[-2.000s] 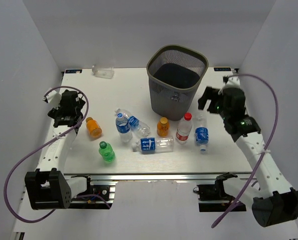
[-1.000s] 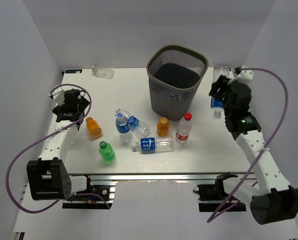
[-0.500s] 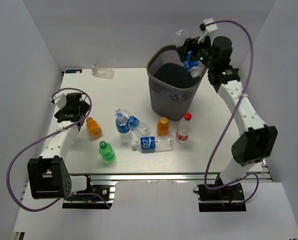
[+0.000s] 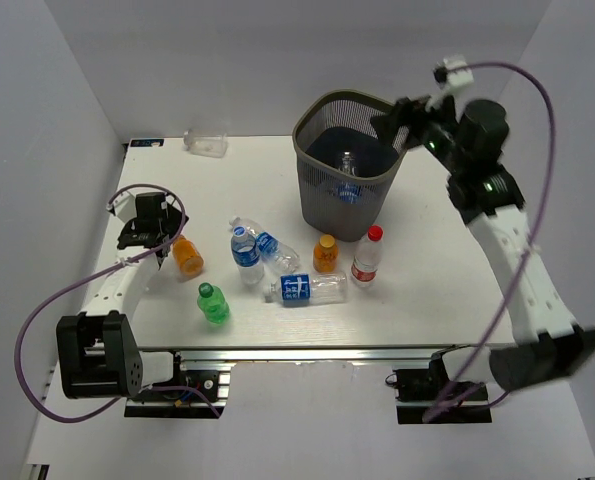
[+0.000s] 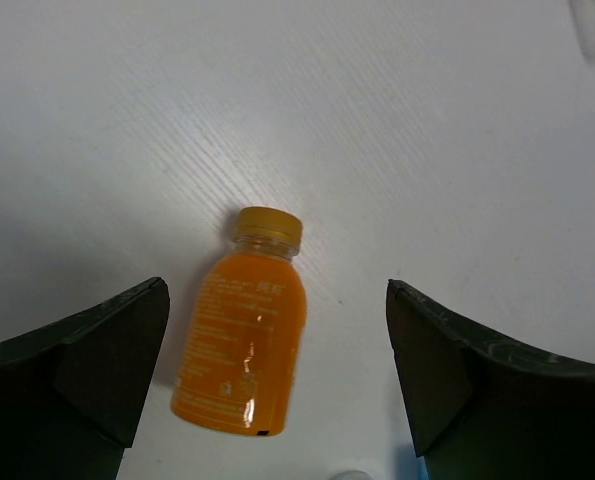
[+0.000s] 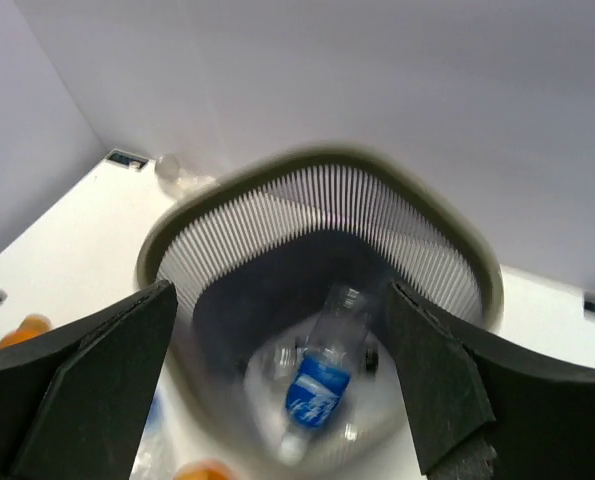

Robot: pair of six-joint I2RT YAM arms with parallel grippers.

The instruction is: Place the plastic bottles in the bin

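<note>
Right tool (image 6: 280, 290), jaws apart, above bin (image 6: 327, 155) w/ blue-label btl (image 6: 317, 385) inside.

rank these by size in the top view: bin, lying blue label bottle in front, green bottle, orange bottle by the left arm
1. bin, by far the largest
2. lying blue-label bottle
3. green bottle and orange bottle: these look about alike, so no ranking between them

Robotics lab booth: plain white walls (image 4: 227, 60), rail-mounted table (image 4: 427, 290).
</note>
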